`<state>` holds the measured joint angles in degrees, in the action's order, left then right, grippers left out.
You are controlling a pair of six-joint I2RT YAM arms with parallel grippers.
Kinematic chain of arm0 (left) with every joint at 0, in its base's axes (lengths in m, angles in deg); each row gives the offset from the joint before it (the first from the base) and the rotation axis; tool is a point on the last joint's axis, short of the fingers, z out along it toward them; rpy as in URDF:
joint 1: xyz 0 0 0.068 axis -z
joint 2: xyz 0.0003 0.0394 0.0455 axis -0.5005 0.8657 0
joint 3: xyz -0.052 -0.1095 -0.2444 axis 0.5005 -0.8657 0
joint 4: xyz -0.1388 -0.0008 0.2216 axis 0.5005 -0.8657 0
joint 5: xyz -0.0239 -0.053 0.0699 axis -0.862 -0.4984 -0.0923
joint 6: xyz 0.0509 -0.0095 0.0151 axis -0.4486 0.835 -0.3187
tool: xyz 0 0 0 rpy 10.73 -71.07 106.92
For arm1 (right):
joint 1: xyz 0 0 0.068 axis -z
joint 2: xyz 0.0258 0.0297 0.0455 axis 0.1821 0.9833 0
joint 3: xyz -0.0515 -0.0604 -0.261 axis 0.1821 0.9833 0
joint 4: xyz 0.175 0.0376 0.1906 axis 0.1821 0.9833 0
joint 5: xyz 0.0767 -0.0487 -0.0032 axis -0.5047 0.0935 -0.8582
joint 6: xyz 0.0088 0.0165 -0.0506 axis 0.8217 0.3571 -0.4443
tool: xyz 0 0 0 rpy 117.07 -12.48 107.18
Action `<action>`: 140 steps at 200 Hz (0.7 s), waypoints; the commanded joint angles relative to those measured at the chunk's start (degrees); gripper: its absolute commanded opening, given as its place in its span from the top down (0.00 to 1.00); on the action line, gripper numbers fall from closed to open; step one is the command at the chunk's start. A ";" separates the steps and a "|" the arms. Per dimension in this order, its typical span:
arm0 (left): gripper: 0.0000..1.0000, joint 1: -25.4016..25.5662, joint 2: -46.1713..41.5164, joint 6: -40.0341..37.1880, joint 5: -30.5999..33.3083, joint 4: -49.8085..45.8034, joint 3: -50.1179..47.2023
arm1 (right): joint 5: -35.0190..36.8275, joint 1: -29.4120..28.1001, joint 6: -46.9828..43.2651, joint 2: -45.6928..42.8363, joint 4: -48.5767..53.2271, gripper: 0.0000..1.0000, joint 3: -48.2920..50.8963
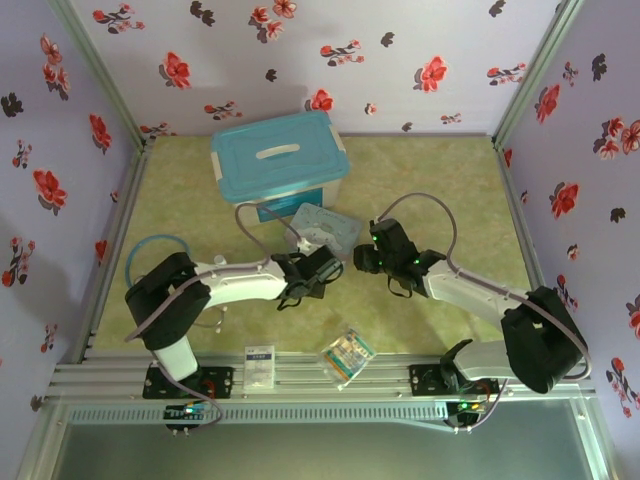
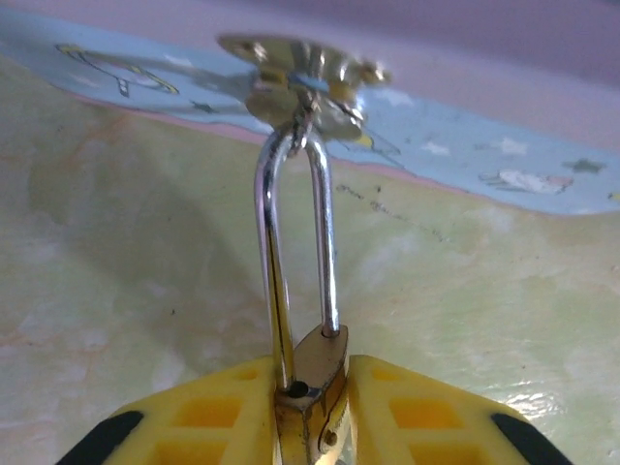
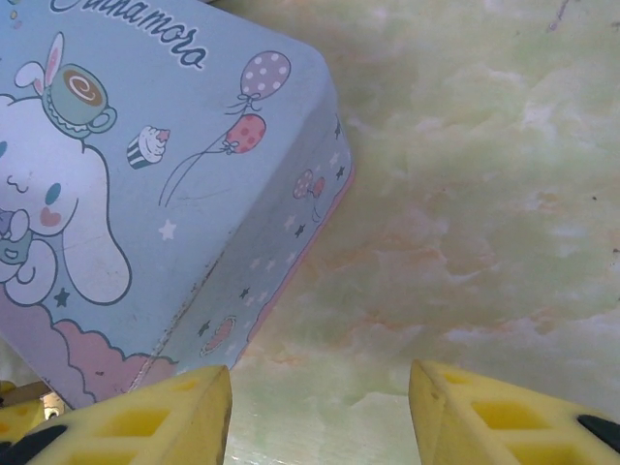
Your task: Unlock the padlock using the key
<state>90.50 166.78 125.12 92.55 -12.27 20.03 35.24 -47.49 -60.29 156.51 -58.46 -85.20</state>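
**Padlock clamped in my left claw**

My left claw [image 2: 312, 392] is clamped on the brass body of the padlock [image 2: 318, 360], mid-tabletop [image 2: 116, 291], on the near side of the cartoon tin [image 2: 484, 160]. Its silvery shackle [image 2: 326, 242] points toward the tin. A rigid gold metal hasp, fixed to the tin's side, is at the bend. My right claw [image 3: 320, 407], just right of the tin, has its fingers apart, holding nothing.
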 commanded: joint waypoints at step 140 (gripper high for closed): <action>0.82 8.12 9.33 -1.38 13.90 -16.99 12.77 | 3.05 0.18 3.59 1.64 -3.76 0.50 3.58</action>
<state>96.99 173.25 124.85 102.40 -24.55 29.23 35.87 -47.49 -58.28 159.28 -60.95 -83.46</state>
